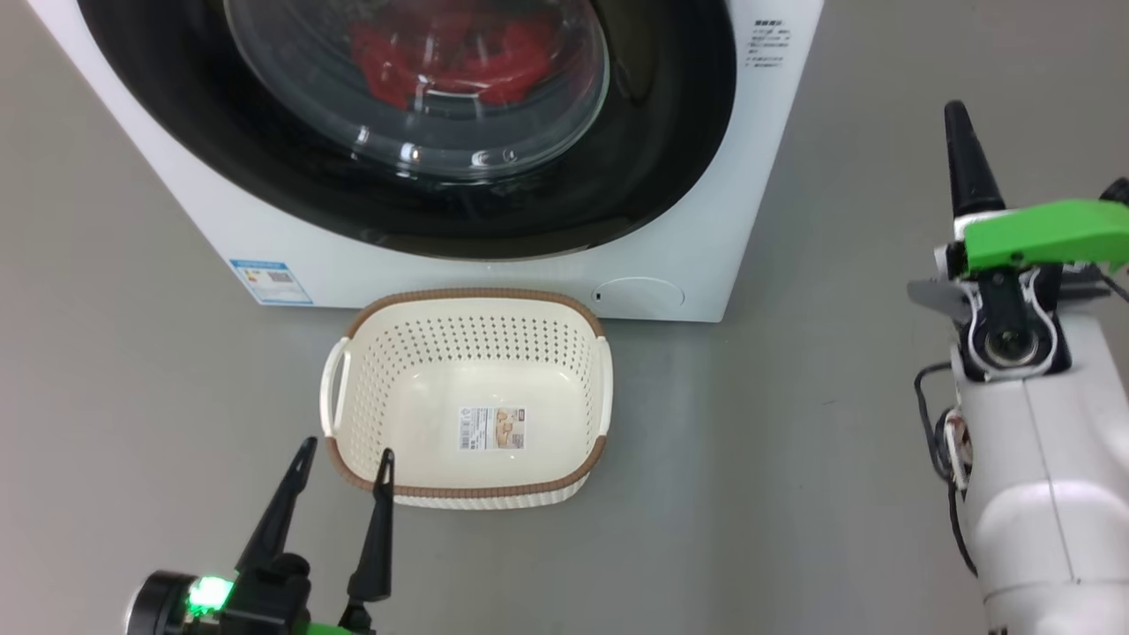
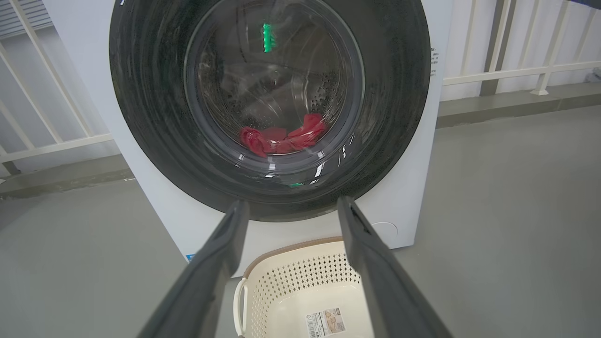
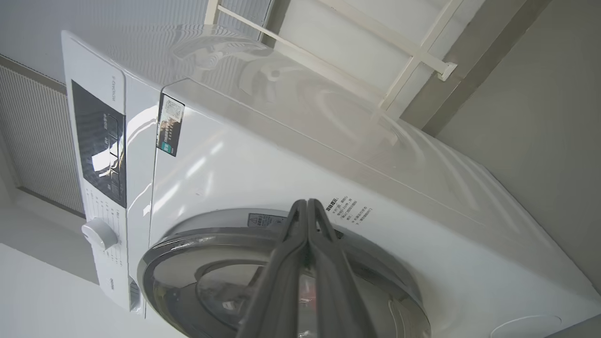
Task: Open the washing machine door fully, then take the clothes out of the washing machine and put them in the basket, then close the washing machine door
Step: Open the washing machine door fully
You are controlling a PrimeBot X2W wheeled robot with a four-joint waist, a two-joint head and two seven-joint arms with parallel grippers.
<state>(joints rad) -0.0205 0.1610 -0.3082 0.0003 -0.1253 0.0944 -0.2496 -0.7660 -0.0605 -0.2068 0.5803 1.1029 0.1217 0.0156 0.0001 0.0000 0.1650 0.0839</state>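
The washing machine point(image 1: 776, 168) stands ahead, and its door point(image 1: 679, 115), with a glossy black rim, stands slightly ajar. Behind the glass window lie the red clothes point(image 1: 459, 57), also in the left wrist view as clothes point(image 2: 281, 138) low in the drum. The cream basket point(image 1: 472, 401) sits on the floor right before the machine, holding nothing but its sticker. My left gripper point(image 1: 346, 454) is open at the basket's near left corner, its fingers point(image 2: 225, 244) framing the door point(image 2: 141, 94) and basket point(image 2: 300, 281). My right gripper point(image 1: 955, 110) is shut to the machine's right; its fingertips point(image 3: 307, 206) point at the door's rim point(image 3: 188, 234).
Grey floor point(image 1: 794, 459) spreads around the machine and basket. A white railing point(image 2: 507, 70) runs behind the machine. The control panel point(image 3: 101, 141) and a white knob point(image 3: 98, 233) sit on the machine's front. A round flap point(image 1: 639, 294) and a blue label point(image 1: 269, 280) are low on the front.
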